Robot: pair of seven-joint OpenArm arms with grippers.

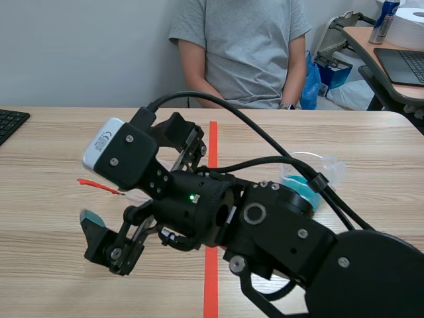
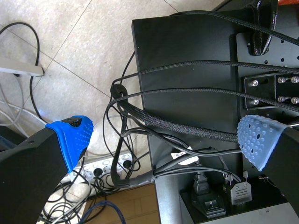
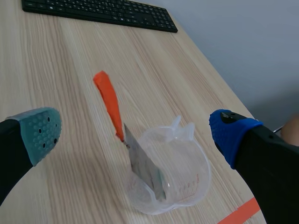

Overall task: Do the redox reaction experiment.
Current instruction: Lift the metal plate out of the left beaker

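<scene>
- Centrally, a clear plastic cup (image 3: 187, 163) with a wavy rim, pouring lips and faint printed marks stands on the surface (image 3: 56, 70), between and just ahead of the right end effector (image 3: 135, 133).
- Leaning in the cup is a tool (image 3: 112, 109): its flat grey metal blade is inside, and its tapered orange handle slants out over the rim.
- The right end effector's fingers are wide apart. One has a grey-green dotted pad and the other a blue one, and neither touches the cup.
- A second clear vessel, a beaker (image 1: 328, 169) holding teal-blue liquid, sits across the orange-red tape line (image 1: 213, 142) from the cup, partly hidden behind the right arm's cables.
- The surface is pale, straight-grained wood, and a flat black keyboard (image 3: 98, 11) lies well beyond the cup.
- A person (image 1: 245, 46) in a grey T-shirt sits at the far edge.
- The left end effector (image 2: 166, 140) is spread apart and holds nothing. Its blue dotted pads hang over a tiled floor (image 2: 60, 42), a black cabinet (image 2: 187, 56), braided cables (image 2: 187, 95) and a white power strip (image 2: 100, 170).
</scene>
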